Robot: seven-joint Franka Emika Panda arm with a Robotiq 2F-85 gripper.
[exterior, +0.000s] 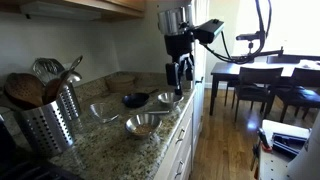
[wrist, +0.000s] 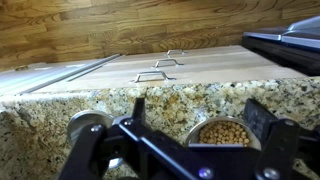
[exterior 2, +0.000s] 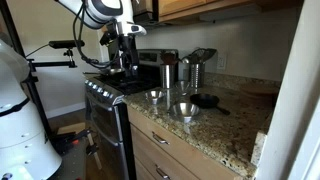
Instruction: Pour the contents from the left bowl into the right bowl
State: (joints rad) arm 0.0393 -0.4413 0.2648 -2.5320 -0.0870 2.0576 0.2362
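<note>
In an exterior view the gripper (exterior: 180, 72) hangs above the right bowl (exterior: 168, 98) with clear air beneath it. The left bowl (exterior: 143, 124) sits near the front edge of the counter (exterior: 108, 146), the contents (exterior: 144, 126) inside it. In an exterior view the gripper (exterior 2: 122, 55) shows high and dark (its opening unreadable there). Only the wrist view shows the fingers (wrist: 265, 125) spread wide, gripping nothing, with the contents (wrist: 222, 133) between them below.

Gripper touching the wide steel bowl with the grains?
Apart. In an exterior view the gripper hangs open above the counter, with clear space between it and the wide steel bowl.
</note>
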